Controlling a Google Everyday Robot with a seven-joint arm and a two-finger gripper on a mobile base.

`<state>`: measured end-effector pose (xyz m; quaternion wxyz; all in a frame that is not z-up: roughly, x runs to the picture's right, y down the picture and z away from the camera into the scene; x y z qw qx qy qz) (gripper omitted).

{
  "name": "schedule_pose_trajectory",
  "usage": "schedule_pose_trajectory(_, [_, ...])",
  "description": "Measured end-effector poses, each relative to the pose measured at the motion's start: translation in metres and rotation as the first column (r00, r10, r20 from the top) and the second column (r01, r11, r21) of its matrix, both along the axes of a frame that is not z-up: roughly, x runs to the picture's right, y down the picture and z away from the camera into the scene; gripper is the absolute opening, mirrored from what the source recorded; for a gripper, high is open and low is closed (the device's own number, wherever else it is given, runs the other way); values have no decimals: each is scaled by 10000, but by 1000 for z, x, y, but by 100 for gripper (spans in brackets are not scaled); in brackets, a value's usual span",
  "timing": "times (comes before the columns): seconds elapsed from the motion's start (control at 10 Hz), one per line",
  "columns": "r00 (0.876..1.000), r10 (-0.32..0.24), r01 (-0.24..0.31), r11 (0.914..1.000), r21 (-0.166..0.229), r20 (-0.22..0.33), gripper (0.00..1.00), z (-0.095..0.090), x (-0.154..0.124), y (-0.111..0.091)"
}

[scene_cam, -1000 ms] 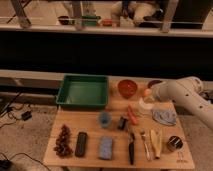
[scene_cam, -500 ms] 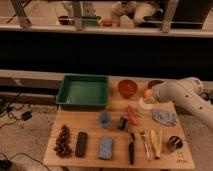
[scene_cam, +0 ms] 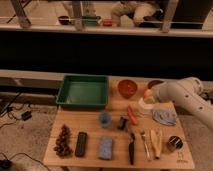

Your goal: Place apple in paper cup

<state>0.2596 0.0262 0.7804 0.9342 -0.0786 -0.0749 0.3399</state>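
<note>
As claw (scene_cam: 149, 97) hangs over paper cup (scene_cam: 144, 107), apple (scene_cam: 148, 93) at tip, rt side

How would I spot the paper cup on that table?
Right of the green tray sits the red-orange bowl. The paper cup stands nearer the camera, right of that bowl, below the gripper: short and white, unlike the blue cup.

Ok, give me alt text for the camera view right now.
The arm reaches in from the picture's right, its claw at the apple just above the white paper cup on the wooden table. A green tray, red-orange bowl, blue cup and carrot lie nearby.
</note>
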Motion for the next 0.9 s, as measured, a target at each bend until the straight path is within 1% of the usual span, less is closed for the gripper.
schedule_pose_trajectory(0.1, [10000, 2, -2, 10000, 0, -3, 64, 0, 0, 0])
schedule_pose_trajectory(0.2, [10000, 4, -4, 10000, 0, -5, 66, 0, 0, 0])
schedule_pose_trajectory(0.9, [10000, 5, -5, 10000, -2, -4, 66, 0, 0, 0])
